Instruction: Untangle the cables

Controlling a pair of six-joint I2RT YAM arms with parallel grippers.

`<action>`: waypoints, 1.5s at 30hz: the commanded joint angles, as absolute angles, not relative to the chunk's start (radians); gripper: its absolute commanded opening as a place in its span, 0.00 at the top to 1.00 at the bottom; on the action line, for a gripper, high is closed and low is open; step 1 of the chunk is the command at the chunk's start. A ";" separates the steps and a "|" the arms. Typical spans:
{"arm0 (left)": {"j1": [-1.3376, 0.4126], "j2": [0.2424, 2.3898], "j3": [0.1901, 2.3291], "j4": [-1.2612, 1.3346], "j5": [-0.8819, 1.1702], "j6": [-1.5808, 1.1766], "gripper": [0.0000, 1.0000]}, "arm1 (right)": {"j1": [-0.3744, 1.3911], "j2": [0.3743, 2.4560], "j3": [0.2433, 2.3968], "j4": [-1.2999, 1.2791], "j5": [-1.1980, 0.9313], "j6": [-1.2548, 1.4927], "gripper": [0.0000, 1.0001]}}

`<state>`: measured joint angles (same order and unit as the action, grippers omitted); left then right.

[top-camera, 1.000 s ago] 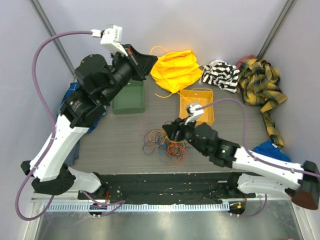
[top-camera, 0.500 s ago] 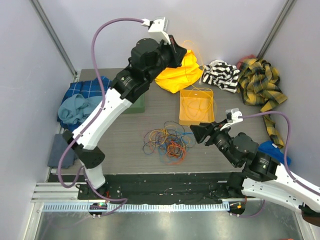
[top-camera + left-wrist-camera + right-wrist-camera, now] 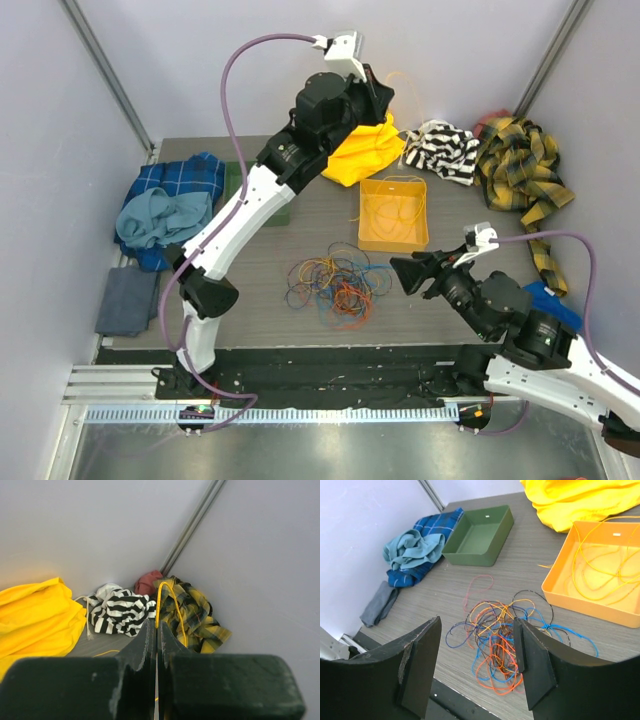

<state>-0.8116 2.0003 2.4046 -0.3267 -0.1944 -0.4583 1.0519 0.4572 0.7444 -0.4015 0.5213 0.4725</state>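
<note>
A tangle of thin cables (image 3: 335, 283), orange, blue, yellow and dark, lies on the table in front of the arms; it also shows in the right wrist view (image 3: 512, 635). My left gripper (image 3: 385, 92) is raised high at the back, shut on a yellow cable (image 3: 161, 595) that loops up from its closed fingertips (image 3: 156, 627). More yellow cable lies in the orange tray (image 3: 393, 243), which also shows in the right wrist view (image 3: 560, 587). My right gripper (image 3: 405, 272) is open and empty, held above the table just right of the tangle.
A green tray (image 3: 479, 536) stands at the back left. A yellow cloth (image 3: 365, 150), a striped cloth (image 3: 445, 150) and a plaid cloth (image 3: 520, 170) lie along the back. Blue cloths (image 3: 165, 205) and a grey cloth (image 3: 125, 300) lie at the left.
My left arm swung to the right and slightly down, carrying the yellow cable above the orange tray. My right arm drew back right, off the tangle, with its jaws open.
</note>
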 commanded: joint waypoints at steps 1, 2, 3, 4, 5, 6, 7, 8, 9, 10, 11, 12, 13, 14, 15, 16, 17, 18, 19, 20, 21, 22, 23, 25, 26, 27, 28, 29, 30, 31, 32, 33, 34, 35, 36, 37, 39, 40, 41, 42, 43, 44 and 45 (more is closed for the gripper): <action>-0.807 2.017 2.445 -0.227 -0.202 -0.437 1.00 | 1.055 0.433 0.788 -0.408 0.531 0.443 0.33; -0.807 2.019 2.448 -0.224 -0.202 -0.437 1.00 | 1.057 0.428 0.788 -0.410 0.537 0.442 0.33; -0.807 2.023 2.451 -0.222 -0.202 -0.437 1.00 | 1.057 0.428 0.790 -0.414 0.538 0.439 0.33; -0.807 2.023 2.459 -0.222 -0.204 -0.436 1.00 | 1.055 0.426 0.792 -0.416 0.540 0.434 0.33; -0.807 2.026 2.474 -0.222 -0.206 -0.433 1.00 | 1.057 0.425 0.793 -0.417 0.543 0.431 0.33; -0.807 2.028 2.482 -0.222 -0.207 -0.433 1.00 | 1.055 0.423 0.793 -0.419 0.543 0.430 0.33; -0.805 2.029 2.488 -0.221 -0.206 -0.428 1.00 | 1.055 0.422 0.795 -0.420 0.545 0.425 0.33; -0.807 2.032 2.496 -0.222 -0.206 -0.426 1.00 | 1.057 0.420 0.793 -0.420 0.551 0.422 0.33; -0.807 2.034 2.497 -0.221 -0.204 -0.425 1.00 | 1.057 0.419 0.793 -0.419 0.554 0.420 0.33; -0.807 2.040 2.497 -0.221 -0.207 -0.420 1.00 | 1.057 0.417 0.793 -0.419 0.555 0.419 0.33; -0.807 2.042 2.494 -0.222 -0.206 -0.422 1.00 | 1.055 0.416 0.792 -0.420 0.557 0.420 0.33; -0.807 2.045 2.491 -0.225 -0.209 -0.422 1.00 | 1.055 0.410 0.790 -0.420 0.561 0.419 0.33; -0.807 2.051 2.487 -0.224 -0.210 -0.422 1.00 | 1.055 0.408 0.790 -0.420 0.560 0.419 0.33; -0.807 2.052 2.482 -0.222 -0.209 -0.422 1.00 | 1.055 0.405 0.788 -0.420 0.561 0.417 0.33; -0.807 2.056 2.471 -0.219 -0.209 -0.420 1.00 | 1.055 0.400 0.788 -0.426 0.564 0.420 0.33; -0.807 2.057 2.468 -0.215 -0.209 -0.423 1.00 | 1.057 0.396 0.790 -0.428 0.568 0.419 0.33; -0.807 2.060 2.462 -0.207 -0.210 -0.423 1.00 | 1.055 0.393 0.792 -0.431 0.568 0.419 0.33; -0.807 2.065 2.459 -0.204 -0.209 -0.425 1.00 | 1.057 0.387 0.792 -0.436 0.571 0.420 0.33; -0.805 2.069 2.459 -0.203 -0.210 -0.425 1.00 | 1.057 0.384 0.792 -0.436 0.575 0.420 0.33; -0.805 2.081 2.459 -0.201 -0.209 -0.422 1.00 | 1.057 0.380 0.793 -0.439 0.575 0.420 0.33; -0.804 2.085 2.459 -0.196 -0.210 -0.422 1.00 | 1.055 0.380 0.793 -0.442 0.578 0.420 0.33; -0.802 2.091 2.457 -0.193 -0.210 -0.423 1.00 | 1.055 0.377 0.795 -0.443 0.578 0.419 0.34; -0.802 2.094 2.457 -0.192 -0.207 -0.423 1.00 | 1.057 0.376 0.795 -0.443 0.580 0.419 0.33; -0.796 2.105 2.457 -0.186 -0.207 -0.426 1.00 | 1.057 0.374 0.795 -0.451 0.583 0.419 0.34; -0.795 2.108 2.456 -0.184 -0.207 -0.428 1.00 | 1.055 0.374 0.793 -0.449 0.584 0.419 0.34; -0.792 2.112 2.456 -0.183 -0.206 -0.428 1.00 | 1.055 0.374 0.792 -0.451 0.584 0.419 0.34; -0.790 2.114 2.456 -0.183 -0.206 -0.426 1.00 | 1.055 0.373 0.792 -0.453 0.584 0.417 0.34; -0.787 2.115 2.454 -0.183 -0.204 -0.429 1.00 | 1.057 0.373 0.790 -0.453 0.589 0.417 0.34; -0.785 2.118 2.453 -0.183 -0.203 -0.431 1.00 | 1.057 0.374 0.790 -0.451 0.588 0.416 0.33; -0.785 2.120 2.453 -0.183 -0.202 -0.433 1.00 | 1.055 0.374 0.790 -0.451 0.589 0.414 0.34; -0.784 2.120 2.447 -0.183 -0.201 -0.433 1.00 | 1.055 0.374 0.790 -0.453 0.589 0.413 0.34; -0.782 2.121 2.444 -0.181 -0.202 -0.433 1.00 | 1.057 0.374 0.790 -0.453 0.591 0.411 0.33; -0.782 2.123 2.431 -0.178 -0.202 -0.433 1.00 | 1.055 0.374 0.788 -0.453 0.591 0.411 0.33; -0.782 2.122 2.410 -0.172 -0.202 -0.433 1.00 | 1.057 0.374 0.788 -0.453 0.592 0.410 0.33; -0.782 2.121 2.392 -0.167 -0.204 -0.433 1.00 | 1.055 0.371 0.787 -0.454 0.594 0.410 0.34; -0.782 2.120 2.376 -0.166 -0.206 -0.433 1.00 | 1.057 0.371 0.787 -0.456 0.594 0.411 0.33; -0.781 2.118 2.314 -0.156 -0.212 -0.433 1.00 | 1.057 0.364 0.784 -0.462 0.595 0.413 0.33; -0.782 2.120 2.292 -0.152 -0.213 -0.433 1.00 | 1.057 0.361 0.782 -0.466 0.598 0.414 0.33; -0.781 2.118 2.267 -0.143 -0.221 -0.431 1.00 | 1.055 0.357 0.781 -0.468 0.600 0.416 0.34; -0.781 2.118 2.229 -0.138 -0.222 -0.431 1.00 | 1.054 0.351 0.779 -0.471 0.603 0.416 0.34; -0.781 2.120 2.212 -0.135 -0.224 -0.431 1.00 | 1.057 0.348 0.778 -0.474 0.609 0.416 0.34; -0.781 2.125 2.197 -0.133 -0.221 -0.434 1.00 | 1.055 0.347 0.778 -0.477 0.609 0.417 0.34; -0.781 2.128 2.183 -0.133 -0.218 -0.434 1.00 | 1.057 0.345 0.778 -0.482 0.612 0.416 0.34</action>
<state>-0.7849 2.1311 2.2284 -0.1917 -0.2028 -0.4374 1.0519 0.3603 0.7597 -0.4805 0.5827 0.4229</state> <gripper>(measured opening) 0.020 0.667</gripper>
